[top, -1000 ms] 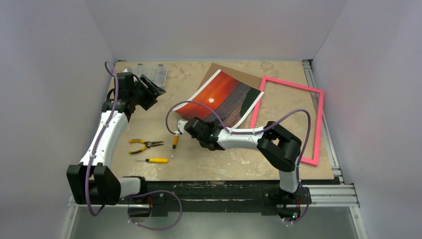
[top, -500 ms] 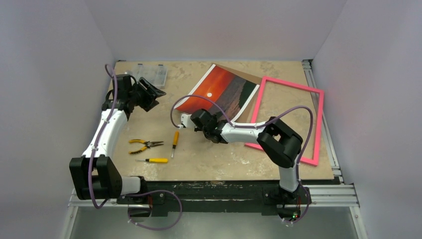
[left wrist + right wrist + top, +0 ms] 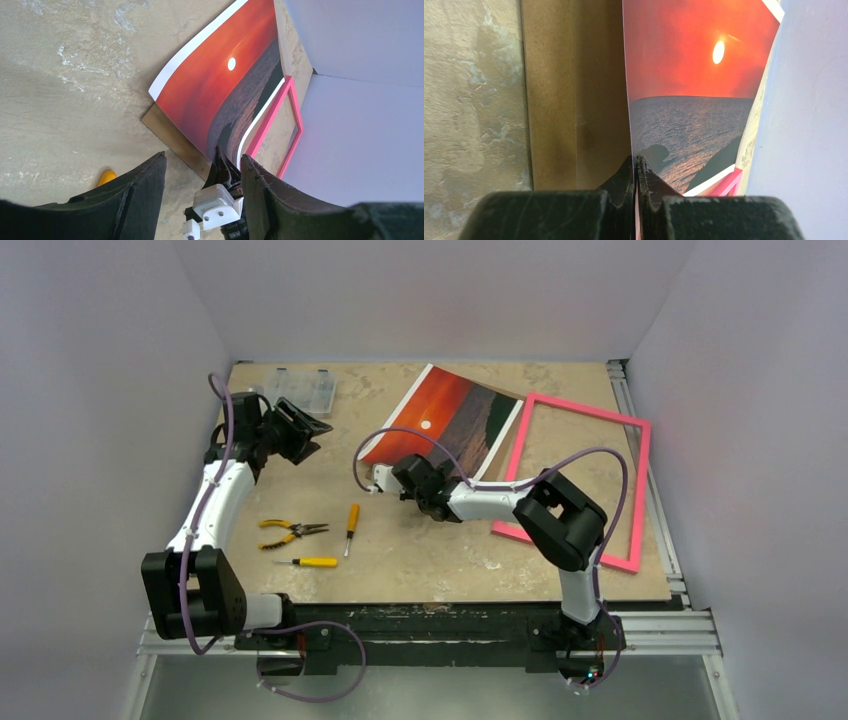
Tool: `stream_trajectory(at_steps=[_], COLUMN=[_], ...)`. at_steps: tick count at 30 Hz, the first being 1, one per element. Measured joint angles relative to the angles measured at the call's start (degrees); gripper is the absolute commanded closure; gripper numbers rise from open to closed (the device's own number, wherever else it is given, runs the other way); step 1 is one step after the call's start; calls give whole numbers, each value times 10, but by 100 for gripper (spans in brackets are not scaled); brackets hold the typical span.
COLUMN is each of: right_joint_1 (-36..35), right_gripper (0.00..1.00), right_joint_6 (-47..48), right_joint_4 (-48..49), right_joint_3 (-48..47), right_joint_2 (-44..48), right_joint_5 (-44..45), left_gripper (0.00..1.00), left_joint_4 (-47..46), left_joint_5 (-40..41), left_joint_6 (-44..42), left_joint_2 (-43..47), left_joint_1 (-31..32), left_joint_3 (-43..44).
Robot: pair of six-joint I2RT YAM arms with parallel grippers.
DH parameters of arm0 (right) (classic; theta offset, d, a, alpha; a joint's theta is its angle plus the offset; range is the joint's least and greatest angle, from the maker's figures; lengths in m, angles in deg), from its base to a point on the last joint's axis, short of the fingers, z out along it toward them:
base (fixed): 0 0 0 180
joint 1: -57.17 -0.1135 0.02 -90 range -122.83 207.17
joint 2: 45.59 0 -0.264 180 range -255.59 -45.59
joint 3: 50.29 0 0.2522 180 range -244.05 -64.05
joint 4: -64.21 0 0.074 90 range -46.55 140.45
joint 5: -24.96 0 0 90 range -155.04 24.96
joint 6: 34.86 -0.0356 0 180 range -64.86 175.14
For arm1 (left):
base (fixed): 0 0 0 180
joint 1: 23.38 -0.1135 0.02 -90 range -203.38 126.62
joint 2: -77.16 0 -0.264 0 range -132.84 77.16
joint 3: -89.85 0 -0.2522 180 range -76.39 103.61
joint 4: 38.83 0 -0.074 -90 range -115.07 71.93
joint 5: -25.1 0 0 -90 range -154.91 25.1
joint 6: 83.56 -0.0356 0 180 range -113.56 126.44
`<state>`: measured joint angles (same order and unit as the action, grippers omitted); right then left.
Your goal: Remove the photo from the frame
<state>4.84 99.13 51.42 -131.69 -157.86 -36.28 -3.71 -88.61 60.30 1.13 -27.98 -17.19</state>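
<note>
Right gripper (image 3: pixel 636 161) is clamped tight on the near edge of the photo (image 3: pixel 445 420), its two fingers pressed together with the sheet between them. The sunset print slopes down from that pinch toward its far edge, its near side lifted clear of a plain brown board (image 3: pixel 569 100) that lies flat on the tabletop (image 3: pixel 450 565) just beside and beneath it. This happens near the middle of the tabletop.

The frame (image 3: pixel 590 409) lies flat along the right edge, with bare tabletop showing through its opening, so the photo is outside it. The print's right side comes just beside the frame's far left corner; the right arm crosses over the frame's near left part.

Left gripper (image 3: pixel 310 430) hangs above the far left part of the tabletop with its jaws apart and nothing between them.

A clear plastic box (image 3: pixel 300 388) sits at the far left corner; what it holds is too small to make out. Nearer the front edge on the left lie yellow-handled pliers (image 3: pixel 290 531), an orange-handled screwdriver (image 3: pixel 351 525) and a yellow-handled screwdriver (image 3: pixel 310 562), each apart from the others.
</note>
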Motion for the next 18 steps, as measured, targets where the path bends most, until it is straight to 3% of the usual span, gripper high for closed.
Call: stream_trajectory(at_steps=[4, 18], right_joint_1=[3, 9], right_gripper=[93, 92], right_joint_6=[-2, -21], right_joint_4=[0, -17], right_joint_3=[5, 20], right_joint_2=[0, 2], right_joint_5=[0, 2], left_gripper=[46, 46], left_joint_4=[-8, -21], left_joint_5=[-5, -19], left_joint_6=[5, 11], left_joint_2=[-2, -4], left_joint_1=[-1, -6], left_joint_3=[-3, -10])
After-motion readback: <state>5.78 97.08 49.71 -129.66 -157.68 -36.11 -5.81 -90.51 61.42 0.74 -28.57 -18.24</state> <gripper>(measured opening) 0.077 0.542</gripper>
